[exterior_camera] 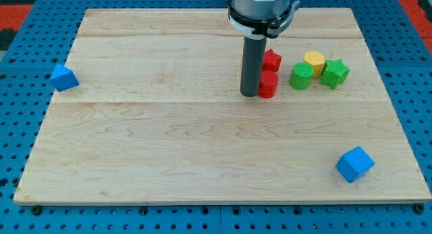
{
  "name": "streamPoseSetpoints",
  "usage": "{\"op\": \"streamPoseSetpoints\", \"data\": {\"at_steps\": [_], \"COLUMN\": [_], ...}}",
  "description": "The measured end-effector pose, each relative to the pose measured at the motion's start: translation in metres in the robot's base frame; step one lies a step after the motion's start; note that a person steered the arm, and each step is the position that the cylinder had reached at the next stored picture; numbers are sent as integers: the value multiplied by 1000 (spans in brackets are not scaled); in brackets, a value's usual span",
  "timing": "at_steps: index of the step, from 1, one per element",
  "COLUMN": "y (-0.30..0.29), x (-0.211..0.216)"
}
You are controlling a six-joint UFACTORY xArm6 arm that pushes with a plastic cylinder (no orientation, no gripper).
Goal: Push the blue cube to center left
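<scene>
My tip point(249, 94) sits on the wooden board point(169, 146) a little right of centre and toward the view's top, the dark rod rising straight from it to the arm's grey collar. There is no gripper on this arm — only the rod, which holds nothing. Just to the tip's right, touching or very nearly touching the rod, stands a red cylinder point(268, 85), and right behind that, toward the view's top, a second red block point(273, 59) whose shape I cannot make out because the rod and the cylinder partly cover it. Farther to the view's right is a tight cluster: a green cylinder point(301, 76), a yellow block point(314, 60) just behind it, and a green star-like block point(334, 73) beside both. The blue cube point(354, 164) lies well apart from my tip, near the board's bottom right corner, turned so that one corner points toward the view's bottom. Another blue block point(63, 77), wedge-like in shape, rests on the board, right at its left edge, toward the view's top.
</scene>
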State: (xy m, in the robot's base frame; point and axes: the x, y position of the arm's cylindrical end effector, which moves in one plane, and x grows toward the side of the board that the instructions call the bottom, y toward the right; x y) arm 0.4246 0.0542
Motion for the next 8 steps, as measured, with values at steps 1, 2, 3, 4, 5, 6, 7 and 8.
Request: {"op": "streamPoseSetpoints", "data": {"at_steps": [1, 2, 3, 4, 5, 6, 7, 8], "y": [20, 43, 43, 93, 191, 246, 222, 138], "x": [-5, -13, 39, 100, 114, 124, 177, 178]}}
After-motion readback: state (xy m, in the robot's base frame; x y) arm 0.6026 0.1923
